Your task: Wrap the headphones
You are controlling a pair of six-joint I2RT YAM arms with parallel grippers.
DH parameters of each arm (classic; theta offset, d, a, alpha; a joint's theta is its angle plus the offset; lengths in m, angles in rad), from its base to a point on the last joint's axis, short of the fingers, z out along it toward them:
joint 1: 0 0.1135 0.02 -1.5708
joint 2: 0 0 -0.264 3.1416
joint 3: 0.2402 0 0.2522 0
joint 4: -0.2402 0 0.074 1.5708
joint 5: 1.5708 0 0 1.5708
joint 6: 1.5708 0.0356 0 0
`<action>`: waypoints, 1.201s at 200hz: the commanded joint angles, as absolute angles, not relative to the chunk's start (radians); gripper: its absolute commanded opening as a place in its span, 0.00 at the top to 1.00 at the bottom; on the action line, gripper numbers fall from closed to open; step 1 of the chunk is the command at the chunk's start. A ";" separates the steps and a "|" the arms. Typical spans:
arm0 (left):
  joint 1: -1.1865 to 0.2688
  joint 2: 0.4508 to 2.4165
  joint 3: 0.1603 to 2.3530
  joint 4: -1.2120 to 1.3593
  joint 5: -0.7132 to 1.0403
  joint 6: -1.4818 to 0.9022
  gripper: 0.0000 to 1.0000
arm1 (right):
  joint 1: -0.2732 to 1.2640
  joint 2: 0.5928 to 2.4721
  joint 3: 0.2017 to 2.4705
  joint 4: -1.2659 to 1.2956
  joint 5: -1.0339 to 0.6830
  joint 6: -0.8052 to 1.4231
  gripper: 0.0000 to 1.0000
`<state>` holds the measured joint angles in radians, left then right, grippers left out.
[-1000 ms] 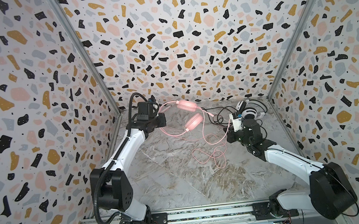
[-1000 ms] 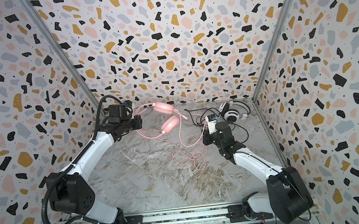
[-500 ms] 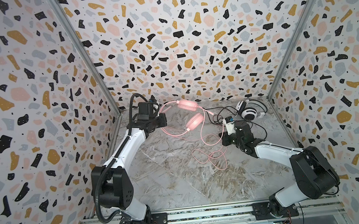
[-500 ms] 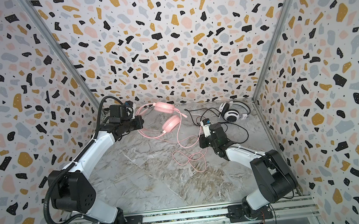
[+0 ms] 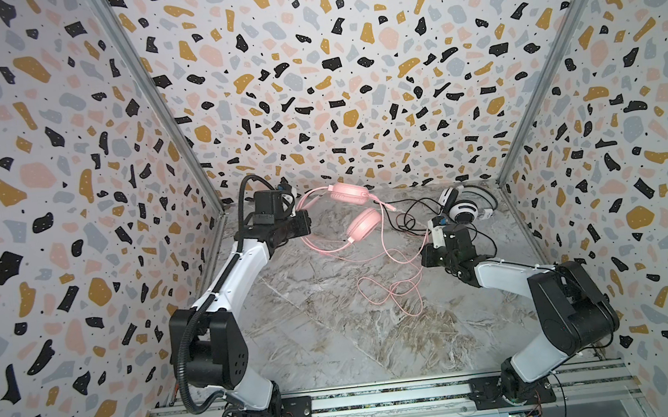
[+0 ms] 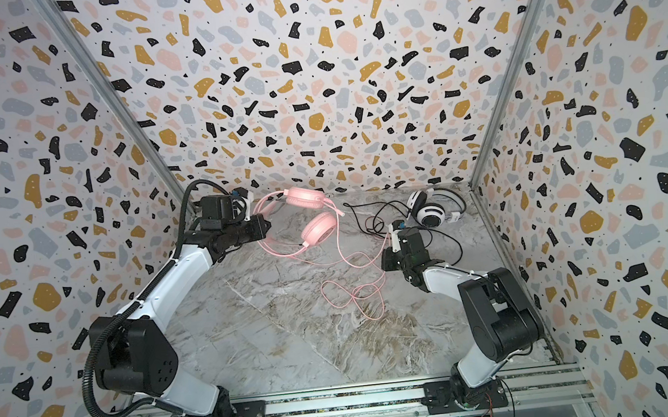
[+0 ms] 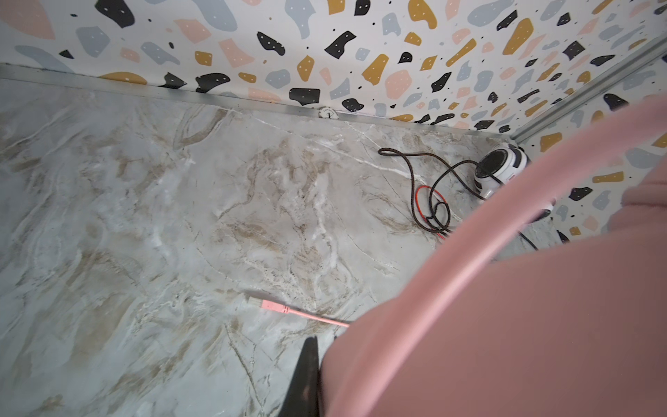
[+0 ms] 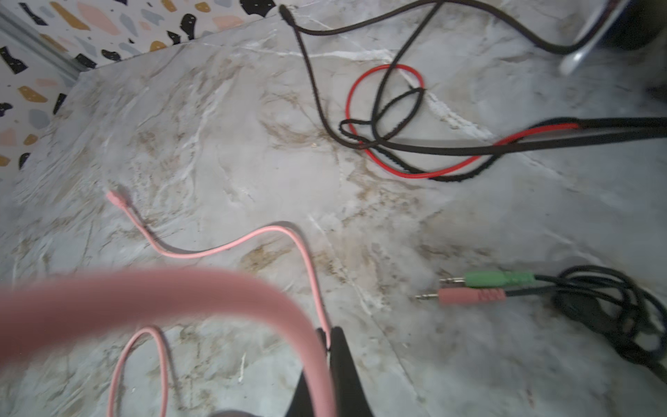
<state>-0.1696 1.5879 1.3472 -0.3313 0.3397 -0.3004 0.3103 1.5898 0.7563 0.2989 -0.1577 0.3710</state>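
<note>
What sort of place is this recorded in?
Probably a purpose-built robot test booth: terrazzo-patterned walls enclose a marble-look tabletop; left arm and right arm mount on an aluminium rail in front.

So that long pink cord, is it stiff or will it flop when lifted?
Probably floppy: the pink cord lies in loose loops on the table. Likely light, being so thin. Beyond the right tool pinching it, it bends freely, so slack would probably trail and snag.

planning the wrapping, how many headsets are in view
2. The pink headset is at the back, left of centre; the white-and-black headset lies in the back right corner. None seems hidden.
</note>
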 commanded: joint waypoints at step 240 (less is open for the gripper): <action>0.073 1.567 1.242 -0.169 0.226 -0.615 1.00 | 0.806 1.798 1.183 -0.133 0.266 0.191 0.97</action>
<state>0.0765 1.5997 1.2392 -0.2062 0.2996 -0.5888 0.7208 1.8221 1.1084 0.0219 0.1299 0.2687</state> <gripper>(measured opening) 0.081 0.054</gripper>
